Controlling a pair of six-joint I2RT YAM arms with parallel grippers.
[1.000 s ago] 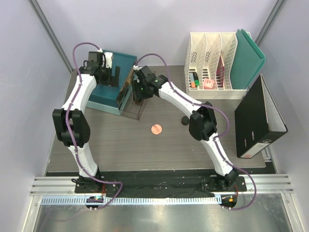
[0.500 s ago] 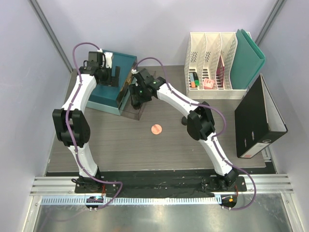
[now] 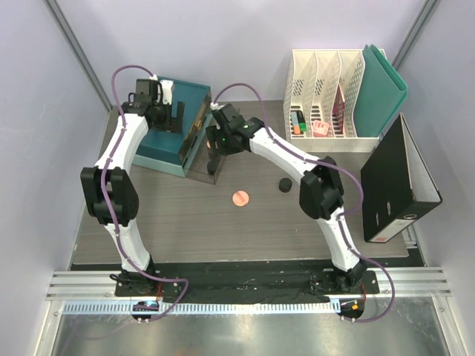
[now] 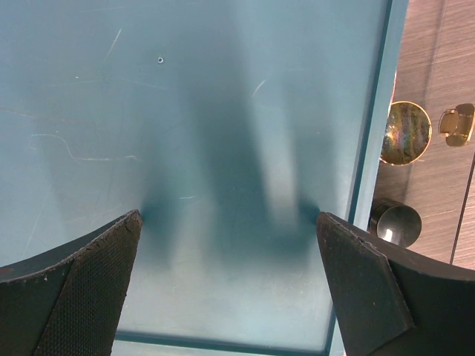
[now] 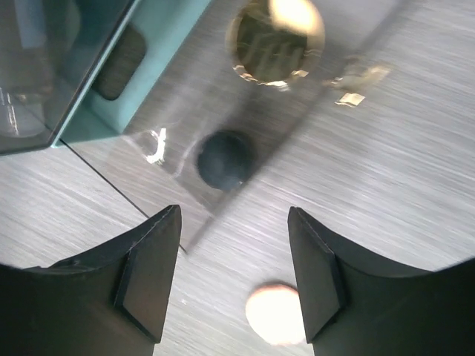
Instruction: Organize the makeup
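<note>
**Grey wood-grain tabletop: two pieces lie loose while a jar sits in the clear organiser**

Grey wood-grain table (image 3: 185,222) carries a teal box (image 3: 159,144) at the upper left of the overhead view, with a clear organiser (image 3: 202,170) set against its right side. The right gripper (image 5: 231,252) is held above that organiser, jaws apart and nothing between them. A dark round jar (image 5: 225,159) is seen directly below the gap, standing inside a clear compartment. This placement is judged to fit a drop-off just made. A gold-lidded jar (image 5: 276,37) is stored further up the frame.

The left gripper (image 4: 228,222) is spread wide over the teal box and holds nothing. It is presumably parked there so that the organiser is left free for the other arm.

Two pieces remain to be sorted: a pink compact (image 3: 240,197) and a small black jar (image 3: 283,185), both on bare table at the centre of the overhead view.

Much of the organiser is covered by the right arm from above. Its walls are glare-streaked and blurred in the wrist view, so its contents cannot be counted. Whether the left fingertips touch the box cannot be told.
</note>
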